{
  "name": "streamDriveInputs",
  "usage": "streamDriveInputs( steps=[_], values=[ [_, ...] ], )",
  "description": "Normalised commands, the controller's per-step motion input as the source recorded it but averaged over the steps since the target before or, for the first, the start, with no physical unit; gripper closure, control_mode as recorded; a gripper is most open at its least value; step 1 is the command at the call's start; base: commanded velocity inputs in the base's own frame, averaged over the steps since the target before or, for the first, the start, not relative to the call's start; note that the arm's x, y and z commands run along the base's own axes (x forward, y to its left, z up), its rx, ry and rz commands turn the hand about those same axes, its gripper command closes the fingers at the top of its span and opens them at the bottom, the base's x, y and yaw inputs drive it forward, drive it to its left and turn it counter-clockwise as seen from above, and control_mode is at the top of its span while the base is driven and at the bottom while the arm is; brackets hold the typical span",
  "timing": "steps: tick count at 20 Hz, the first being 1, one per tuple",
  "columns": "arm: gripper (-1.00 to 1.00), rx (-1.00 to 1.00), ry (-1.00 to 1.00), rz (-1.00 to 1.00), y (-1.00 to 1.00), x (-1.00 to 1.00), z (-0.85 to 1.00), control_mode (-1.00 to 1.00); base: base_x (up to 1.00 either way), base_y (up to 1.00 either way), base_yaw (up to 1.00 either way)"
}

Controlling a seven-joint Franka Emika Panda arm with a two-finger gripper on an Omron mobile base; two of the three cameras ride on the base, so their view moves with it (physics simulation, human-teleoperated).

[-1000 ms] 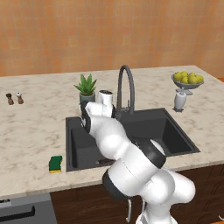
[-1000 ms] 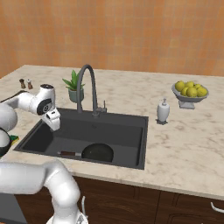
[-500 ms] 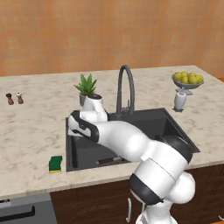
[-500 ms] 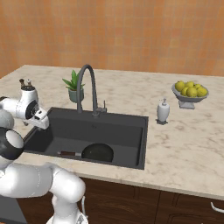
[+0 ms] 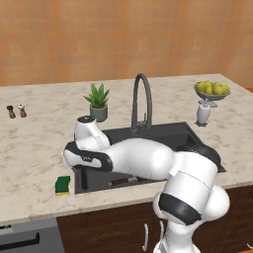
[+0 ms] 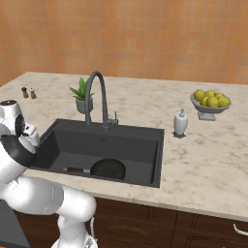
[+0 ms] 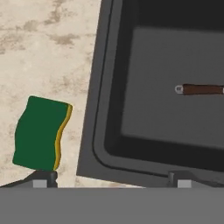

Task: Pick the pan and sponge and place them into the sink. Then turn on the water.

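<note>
- sponge (image 7: 39,134) lies on tabletop (image 7: 48,52), just beside sink (image 7: 103,131) edge.
- pan (image 6: 108,169) sits inside sink, handle (image 7: 202,89) flat on floor.
- jaws wide open, empty, over sink's corner.

Both base views look forward and down from behind the arm, sharing the sink (image 5: 163,136) (image 6: 140,145). The hand view looks closely down at the sink's (image 7: 113,87) left rim and the counter (image 7: 48,52).

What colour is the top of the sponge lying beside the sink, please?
Dark green, over a yellow layer; the sponge shows best in the hand view.
</note>
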Motion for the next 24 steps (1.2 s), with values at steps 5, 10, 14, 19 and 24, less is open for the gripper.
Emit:
streamDriveInputs(
  steps=[5, 10, 14, 19, 24],
  values=[
    [-1.0, -0.17, 0.02, 0.0, 0.62, -0.07, -0.01, -1.0, 0.0, 0.0, 0.0],
    [-1.0, -0.07, 0.06, 0.0, 0.43, -0.01, -0.01, -1.0, 0.0, 0.0, 0.0],
    [-1.0, -0.02, 0.08, 0.0, 0.37, 0.0, -0.15, -1.0, 0.0, 0.0, 0.0],
    [-1.0, -0.01, 0.03, 0.0, 0.28, 0.0, -0.29, -1.0, 0.0, 0.0, 0.0],
    [-1.0, -0.01, 0.01, 0.0, 0.22, 0.0, -0.36, -1.0, 0.0, 0.0, 0.0]
  ],
)
